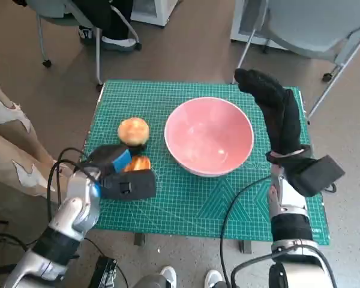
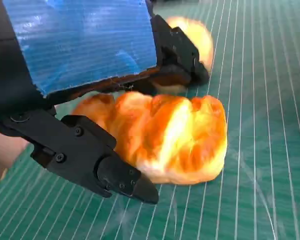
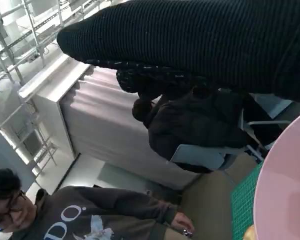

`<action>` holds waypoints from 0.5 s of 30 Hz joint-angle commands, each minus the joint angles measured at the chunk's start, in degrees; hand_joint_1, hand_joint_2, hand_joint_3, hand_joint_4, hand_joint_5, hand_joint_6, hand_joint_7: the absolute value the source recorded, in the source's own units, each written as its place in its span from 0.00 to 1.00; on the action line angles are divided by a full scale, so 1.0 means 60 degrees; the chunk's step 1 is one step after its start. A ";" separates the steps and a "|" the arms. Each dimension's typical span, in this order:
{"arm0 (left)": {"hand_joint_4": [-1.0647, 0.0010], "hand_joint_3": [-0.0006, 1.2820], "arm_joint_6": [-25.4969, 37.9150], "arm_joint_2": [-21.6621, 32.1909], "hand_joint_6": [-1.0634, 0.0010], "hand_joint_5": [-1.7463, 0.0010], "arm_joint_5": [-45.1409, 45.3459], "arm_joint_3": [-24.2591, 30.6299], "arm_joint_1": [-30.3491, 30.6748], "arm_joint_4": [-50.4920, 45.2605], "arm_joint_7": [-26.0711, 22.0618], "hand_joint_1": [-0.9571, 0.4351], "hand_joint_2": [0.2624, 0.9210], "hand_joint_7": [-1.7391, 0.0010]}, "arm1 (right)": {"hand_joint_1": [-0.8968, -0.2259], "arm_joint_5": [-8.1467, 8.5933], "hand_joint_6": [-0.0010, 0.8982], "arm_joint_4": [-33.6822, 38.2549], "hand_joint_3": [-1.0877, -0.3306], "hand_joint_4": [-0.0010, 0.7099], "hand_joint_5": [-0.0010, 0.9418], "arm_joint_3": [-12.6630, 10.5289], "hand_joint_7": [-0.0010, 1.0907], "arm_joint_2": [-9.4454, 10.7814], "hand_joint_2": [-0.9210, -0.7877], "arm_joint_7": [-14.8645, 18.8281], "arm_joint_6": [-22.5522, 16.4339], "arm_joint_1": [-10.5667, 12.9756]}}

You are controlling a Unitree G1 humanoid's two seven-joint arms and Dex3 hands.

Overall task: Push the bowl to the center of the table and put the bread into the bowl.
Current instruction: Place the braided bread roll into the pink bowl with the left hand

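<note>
A pink bowl (image 1: pixel 209 135) stands near the middle of the green cutting mat (image 1: pixel 186 204), and its rim (image 3: pixel 285 190) also shows in the right wrist view. An orange bread loaf (image 1: pixel 139 163) lies on the mat to the bowl's left. My left hand (image 1: pixel 119 171) is down over the loaf. In the left wrist view its black fingers (image 2: pixel 102 167) press the near side of the bread (image 2: pixel 165 135) while others curl onto the far side. My gloved right hand (image 1: pixel 277 111) is raised well above the mat, off to the bowl's right, holding nothing.
A round bun (image 1: pixel 133 130) sits just beyond the loaf, close to my left hand, and shows as a bun (image 2: pixel 195 35) in the left wrist view. Chair legs (image 1: pixel 96 48) stand beyond the table's far edge. A person (image 3: pixel 65 220) sits nearby.
</note>
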 commanded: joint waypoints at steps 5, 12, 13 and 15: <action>0.56 0.64 -0.1102 0.0044 0.40 0.10 -0.0101 -0.0239 0.0493 0.1100 0.0800 0.69 0.43 0.24 | 0.36 0.0220 0.11 -0.0006 0.32 0.23 0.00 -0.0096 0.26 -0.0096 0.00 0.0173 0.0166 0.0261; 0.60 0.77 -0.0896 0.0016 0.42 0.01 -0.0180 -0.0197 0.0393 0.1003 0.0318 0.69 0.33 0.22 | 0.37 0.0248 0.10 0.0021 0.31 0.23 0.00 -0.0082 0.27 -0.0101 0.00 0.0158 0.0141 0.0249; 0.60 0.76 -0.0866 0.0009 0.42 0.01 -0.0166 -0.0204 0.0379 0.1006 0.0267 0.69 0.34 0.23 | 0.37 0.0250 0.10 0.0026 0.31 0.23 0.00 -0.0078 0.27 -0.0100 0.00 0.0158 0.0132 0.0255; 0.57 0.67 -0.0847 0.0008 0.41 0.02 -0.0167 -0.0198 0.0371 0.0994 0.0189 0.69 0.43 0.29 | 0.37 0.0252 0.10 0.0048 0.31 0.23 0.00 -0.0075 0.28 -0.0098 0.00 0.0159 0.0115 0.0256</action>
